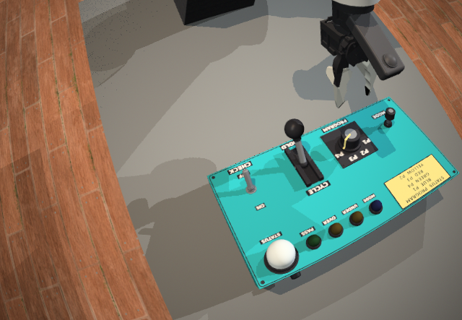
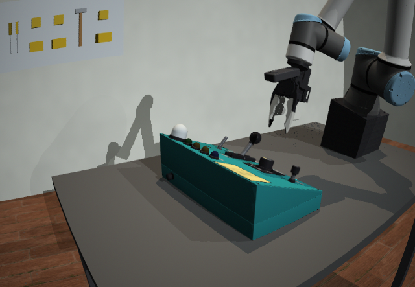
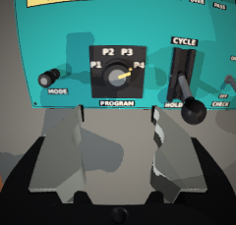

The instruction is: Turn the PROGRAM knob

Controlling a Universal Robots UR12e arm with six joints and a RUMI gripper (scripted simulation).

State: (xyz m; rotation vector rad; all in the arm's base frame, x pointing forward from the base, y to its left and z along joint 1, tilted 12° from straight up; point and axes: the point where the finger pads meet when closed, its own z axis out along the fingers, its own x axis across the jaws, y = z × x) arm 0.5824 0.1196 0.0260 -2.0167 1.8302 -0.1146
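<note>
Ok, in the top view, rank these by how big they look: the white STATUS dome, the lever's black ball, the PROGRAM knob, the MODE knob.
Largest to smallest as they look in the top view:
1. White STATUS dome
2. PROGRAM knob and the lever's black ball, too close to rank; the ball stands nearer the camera.
3. MODE knob

console [image 2: 214, 190] on table [image 2: 133, 237] | PROGRAM knob [image 1: 349, 137] between lever [image 1: 298, 143] and MODE switch [image 1: 389, 116]

Teal console [image 2: 234, 206] on grey table [image 2: 133, 243]
</note>
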